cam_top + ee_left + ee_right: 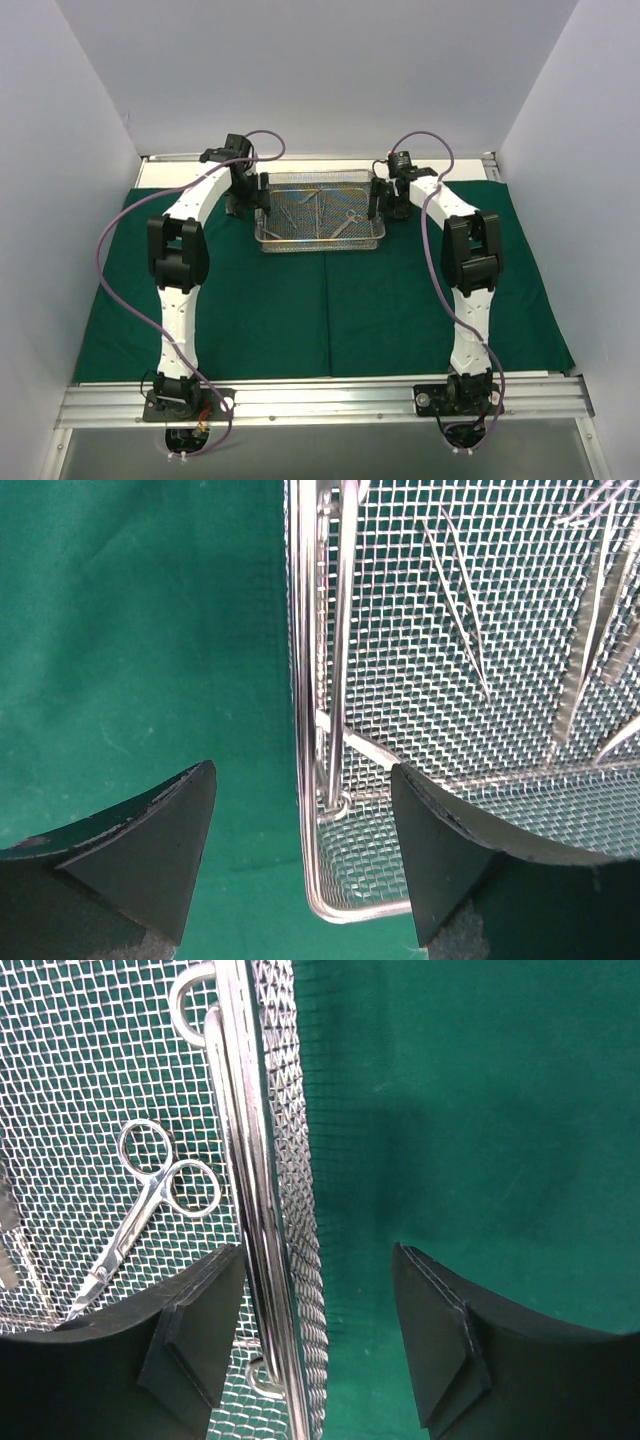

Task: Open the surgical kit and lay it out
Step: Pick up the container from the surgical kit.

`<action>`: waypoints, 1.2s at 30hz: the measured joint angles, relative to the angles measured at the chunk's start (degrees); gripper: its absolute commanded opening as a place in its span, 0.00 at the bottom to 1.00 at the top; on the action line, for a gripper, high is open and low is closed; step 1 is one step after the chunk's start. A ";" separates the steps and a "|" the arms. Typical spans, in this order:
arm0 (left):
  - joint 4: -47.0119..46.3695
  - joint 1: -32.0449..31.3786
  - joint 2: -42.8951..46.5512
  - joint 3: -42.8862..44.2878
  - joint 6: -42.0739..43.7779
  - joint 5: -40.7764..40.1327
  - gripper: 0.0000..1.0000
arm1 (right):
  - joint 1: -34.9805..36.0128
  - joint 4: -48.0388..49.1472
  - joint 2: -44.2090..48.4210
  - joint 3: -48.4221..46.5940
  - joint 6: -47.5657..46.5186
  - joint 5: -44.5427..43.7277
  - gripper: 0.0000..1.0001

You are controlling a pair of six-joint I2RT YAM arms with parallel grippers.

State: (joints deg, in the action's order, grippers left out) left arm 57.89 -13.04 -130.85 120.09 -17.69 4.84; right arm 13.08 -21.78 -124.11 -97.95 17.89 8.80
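Left gripper straddles the wire-mesh tray at its left end wall, jaws open. Right gripper straddles the right wall, open, holding nothing.

drape: dark green, plain | tray: silver diamond mesh | scissors: shiny steel | arms: white, black joints | cables: purple

Walls: white, plain; the scene is enclosed on three sides.
Near rail: aluminium profile, laid across the front edge.
Far rail: aluminium, set along the back wall.
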 measured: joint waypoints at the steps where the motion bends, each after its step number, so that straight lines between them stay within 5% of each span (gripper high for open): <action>1: 0.20 0.00 -0.55 0.57 0.09 -0.09 0.79 | 0.09 -0.02 -0.24 -0.11 0.00 0.02 0.59; 10: 1.33 0.00 -2.91 3.08 0.39 0.09 0.74 | 0.52 -0.63 -1.77 -3.67 -0.48 0.04 0.44; 17: 1.77 0.00 -4.02 3.85 0.52 1.42 0.57 | 0.79 -1.20 -3.19 -5.64 -1.14 0.09 0.31; 20: 2.56 0.00 -4.63 5.03 0.94 1.86 0.45 | 0.92 -2.01 -4.04 -6.51 -1.40 0.00 0.14; 21: 2.95 0.00 -4.87 5.81 1.07 1.97 0.31 | 0.94 -2.38 -4.26 -6.97 -1.92 0.02 0.02; 25: 4.35 0.15 -6.12 9.90 1.29 1.73 0.03 | 1.77 -4.59 -5.40 -9.31 -3.32 -1.77 0.00; 36: 6.64 1.60 -3.08 8.02 1.84 -3.26 0.02 | 6.97 -9.35 -5.75 -15.23 -2.78 -7.67 0.00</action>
State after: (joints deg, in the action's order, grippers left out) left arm 64.53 -11.44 -133.93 128.11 -15.86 1.58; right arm 20.05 -31.14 -129.86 -113.19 15.11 1.13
